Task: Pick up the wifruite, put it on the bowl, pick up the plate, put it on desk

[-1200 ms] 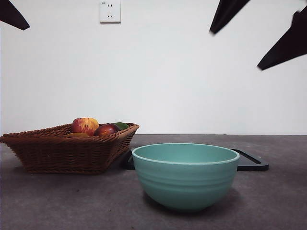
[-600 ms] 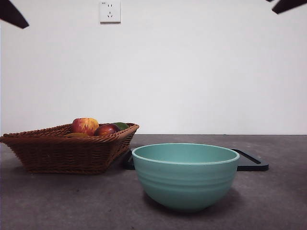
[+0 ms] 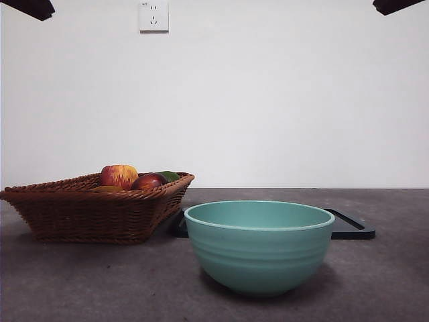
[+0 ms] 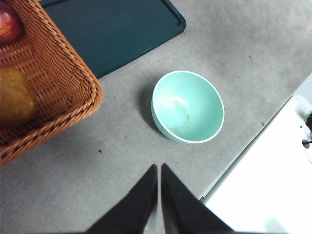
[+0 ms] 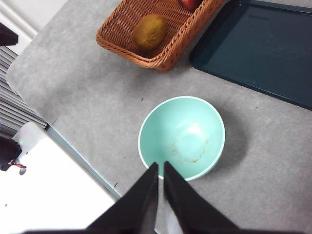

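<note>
The wifruite [image 5: 150, 30], brown and fuzzy, lies in the wicker basket [image 5: 170, 48]; the left wrist view also shows it, wifruite [image 4: 14, 95], and in the front view only a brown sliver [image 3: 107, 189] shows above the rim. The teal bowl [image 3: 259, 245] stands empty on the grey desk [image 3: 100, 282], also seen as bowl [image 4: 187, 106] and bowl [image 5: 182, 136]. My left gripper [image 4: 159, 168] hangs high above the desk beside the bowl, shut and holding nothing. High over the bowl's near rim, my right gripper [image 5: 161, 165] is shut and holds nothing. A plate is out of view.
A red-and-yellow apple [image 3: 119, 176] and a dark red fruit [image 3: 149, 181] share the basket [image 3: 94, 211]. Behind the bowl lies a flat black tray [image 3: 348, 225], tray [image 5: 263, 48]. Black arm tips [image 3: 30, 7] sit at both top corners. The desk's edge [image 4: 234, 161] runs near the bowl.
The two dark jaw tips at the front view's upper right rose out of the picture, leaving a small tip at the corner. The tip at the upper left also drew upward.
</note>
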